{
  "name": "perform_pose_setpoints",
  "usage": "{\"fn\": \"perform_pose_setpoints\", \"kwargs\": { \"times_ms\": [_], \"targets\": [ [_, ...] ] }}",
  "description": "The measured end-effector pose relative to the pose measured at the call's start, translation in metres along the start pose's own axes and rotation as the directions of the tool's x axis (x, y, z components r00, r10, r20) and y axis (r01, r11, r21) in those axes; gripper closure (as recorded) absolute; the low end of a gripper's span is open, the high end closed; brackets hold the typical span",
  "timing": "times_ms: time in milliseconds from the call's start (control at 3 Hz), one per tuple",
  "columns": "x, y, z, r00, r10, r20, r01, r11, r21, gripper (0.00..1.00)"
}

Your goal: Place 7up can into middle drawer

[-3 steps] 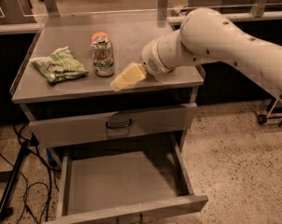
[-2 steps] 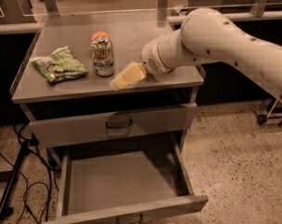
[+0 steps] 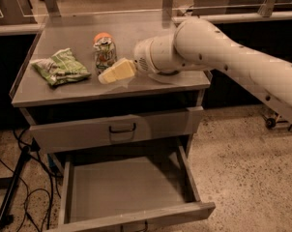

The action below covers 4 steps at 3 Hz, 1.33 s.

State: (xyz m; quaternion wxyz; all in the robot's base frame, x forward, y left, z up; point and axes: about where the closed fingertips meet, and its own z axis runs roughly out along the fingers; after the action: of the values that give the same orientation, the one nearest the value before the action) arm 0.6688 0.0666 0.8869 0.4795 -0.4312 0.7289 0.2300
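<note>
The 7up can [image 3: 105, 53], green and white with a silver top, stands upright on the cabinet top. My gripper [image 3: 116, 72], pale yellow at the end of the white arm [image 3: 204, 47], sits just in front of and to the right of the can, low over the surface and very close to it. The middle drawer [image 3: 126, 187] is pulled out below, its flat grey floor bare.
A green and white snack bag [image 3: 61, 66] lies left of the can. An orange fruit [image 3: 102, 35] sits right behind the can. The upper drawer front [image 3: 122, 128] with a black loop handle is closed. Black cables [image 3: 20, 178] lie on the floor at the left.
My gripper has moved left, closer to the can. The can, bag and drawer have not moved.
</note>
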Motion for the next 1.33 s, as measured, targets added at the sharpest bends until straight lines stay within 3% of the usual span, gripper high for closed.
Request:
{"fn": "perform_pose_setpoints", "kwargs": {
  "times_ms": [667, 1333],
  "targets": [
    [-0.006, -0.001, 0.015, 0.999, 0.029, 0.028, -0.029, 0.9995, -0.016, 0.00],
    [-0.020, -0.009, 0.054, 0.995, 0.032, 0.098, -0.027, 0.9984, -0.049, 0.00]
  ]
}}
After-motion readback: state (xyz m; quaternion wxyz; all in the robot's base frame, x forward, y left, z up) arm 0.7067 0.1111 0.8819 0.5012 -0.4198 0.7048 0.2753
